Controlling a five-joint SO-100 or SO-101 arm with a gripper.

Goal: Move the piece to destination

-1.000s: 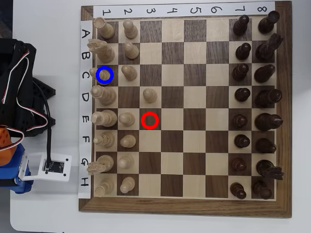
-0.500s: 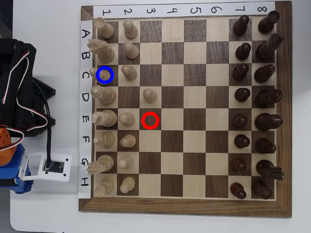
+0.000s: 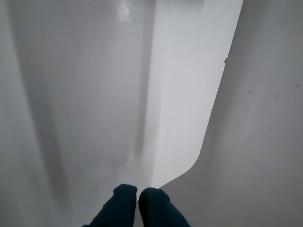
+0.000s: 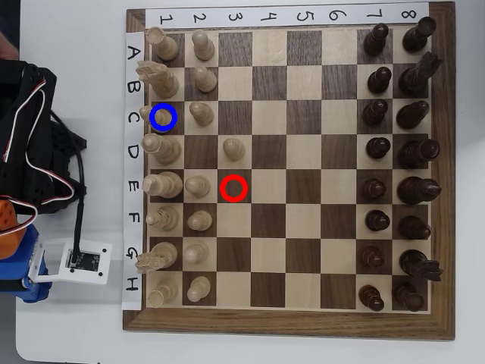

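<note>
In the overhead view, the black jointed arm (image 4: 30,144) with its white and red wires sits folded at the far left, off the board, next to an orange part, blue plastic pieces and a small white rectangular plate carrying a dark circuit chip (image 4: 78,259). The wrist view shows the two dark blue rounded fingertips of the gripper (image 3: 138,196) pressed together with nothing between them, over smooth matte white table (image 3: 180,94) with a rounded corner; the grey surface beyond it is too blurred to identify.

To the right lies the polished wooden chessboard with a dark walnut frame (image 4: 292,324) and alternating light maple and dark squares. White paper strips along its left and top edges bear handwritten letters A to H and numbers 1 to 8.

The small pale cream wooden piece with a slim body and knob head (image 4: 162,116) stands upright on the dark square circled by the blue ring (image 4: 163,105), in row C, column 1. A red ring (image 4: 235,188) marks the dark square at E3. Dark brown turned pieces (image 4: 377,112) fill columns 7 and 8.
</note>
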